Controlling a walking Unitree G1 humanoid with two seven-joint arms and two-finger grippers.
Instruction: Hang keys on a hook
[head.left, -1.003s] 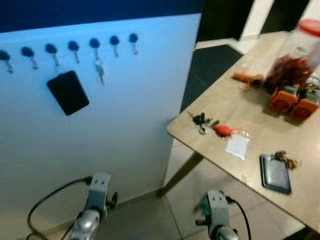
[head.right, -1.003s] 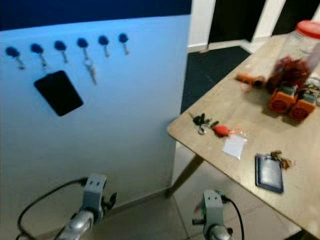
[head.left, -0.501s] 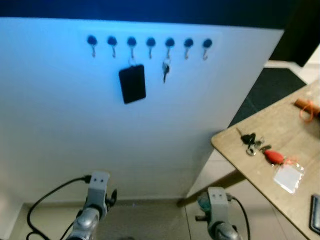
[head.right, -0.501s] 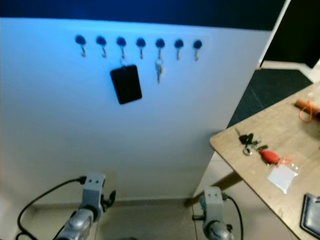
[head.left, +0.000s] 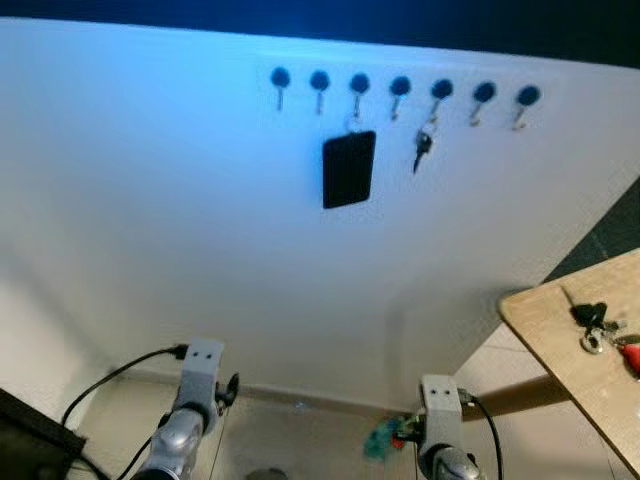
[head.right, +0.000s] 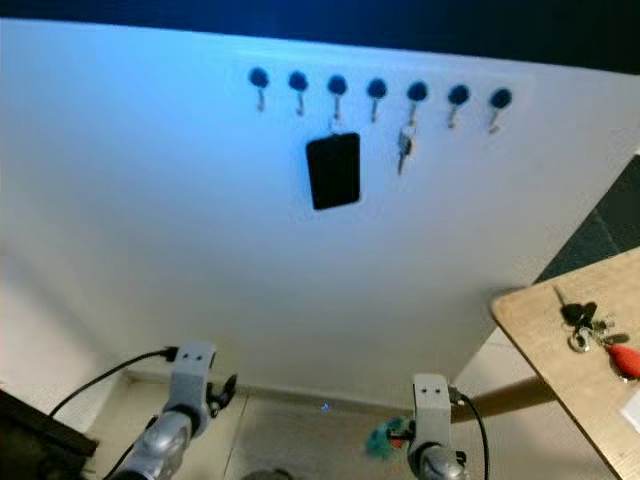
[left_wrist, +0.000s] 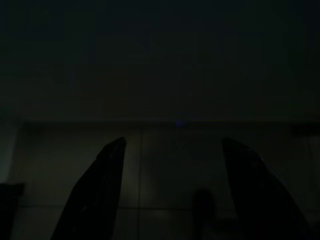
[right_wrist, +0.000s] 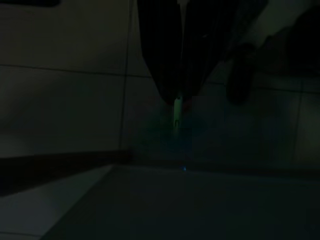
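Note:
A white panel carries a row of several blue-knobbed hooks near its top. A black card hangs from one hook and a single key from another. Both silver arms hang low in front of the panel. My right gripper is shut on keys with a fluffy charm, which shows as a teal blob beside the right arm. My left gripper is open over dark floor tiles, holding nothing.
A wooden table corner juts in at the lower right, carrying a bunch of keys and a red fob. A dark object sits on the floor at the lower left. A cable loops off the left arm.
The camera has swung left: the panel and hooks now fill the middle and the table has slid to the right edge. Both arms have swung with the camera.

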